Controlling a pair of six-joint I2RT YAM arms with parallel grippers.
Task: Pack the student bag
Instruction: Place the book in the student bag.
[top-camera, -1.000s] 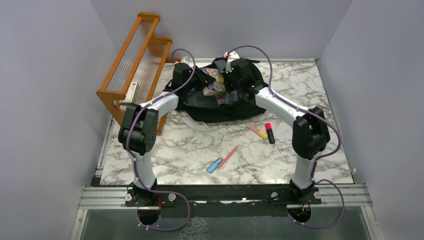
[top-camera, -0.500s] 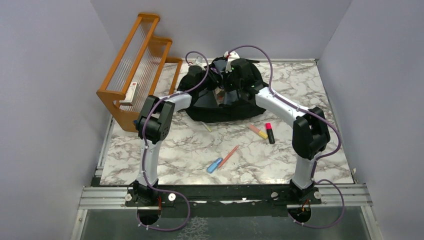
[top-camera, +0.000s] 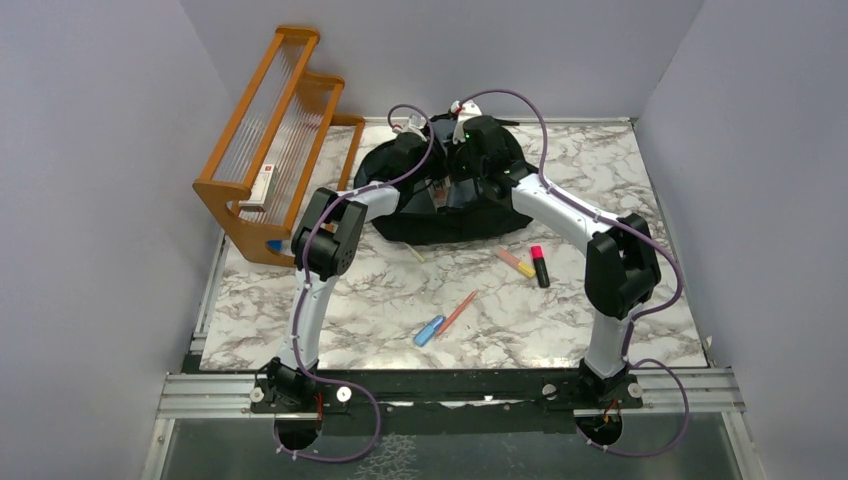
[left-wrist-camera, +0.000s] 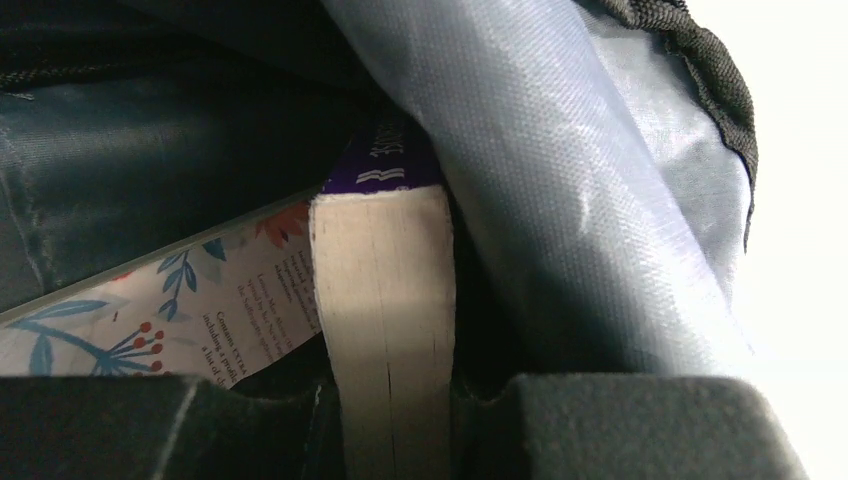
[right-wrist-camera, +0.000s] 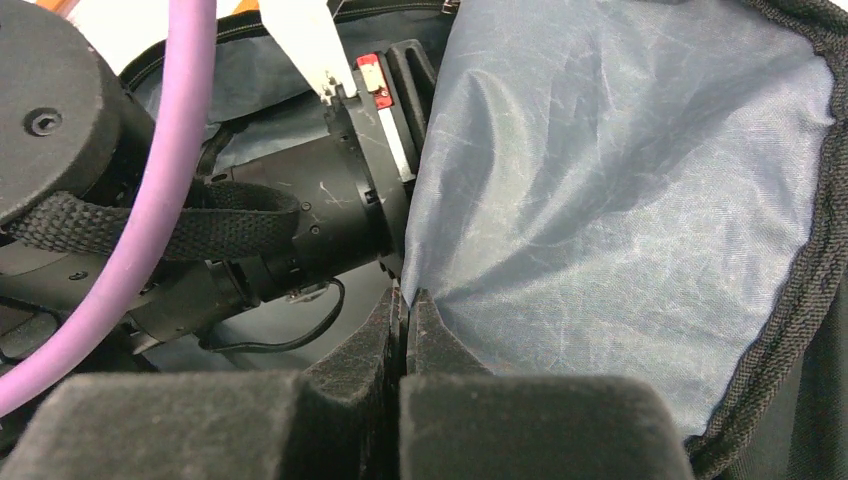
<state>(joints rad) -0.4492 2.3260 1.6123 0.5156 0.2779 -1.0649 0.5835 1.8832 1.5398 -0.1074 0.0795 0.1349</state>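
Note:
The black student bag (top-camera: 440, 222) lies at the back middle of the table with its mouth held open. My left gripper (top-camera: 428, 172) reaches inside the bag and is shut on a book (left-wrist-camera: 385, 330) with a purple spine, its cream page edge between the fingers. A second book with a floral cover (left-wrist-camera: 170, 320) lies beside it inside the bag. My right gripper (right-wrist-camera: 405, 300) is shut on the bag's grey lining (right-wrist-camera: 610, 200) at the opening and holds it up. The left wrist (right-wrist-camera: 290, 230) shows in the right wrist view, inside the bag mouth.
A wooden rack (top-camera: 270, 140) stands at the back left. On the marble table lie a pink highlighter (top-camera: 540, 265), an orange marker (top-camera: 516, 263), an orange pen (top-camera: 456, 312) and a blue marker (top-camera: 429, 330) in front of the bag.
My left arm has moved right and forward, carrying the book from above the bag's left side into the bag mouth. The right gripper has stayed put, holding the lining.

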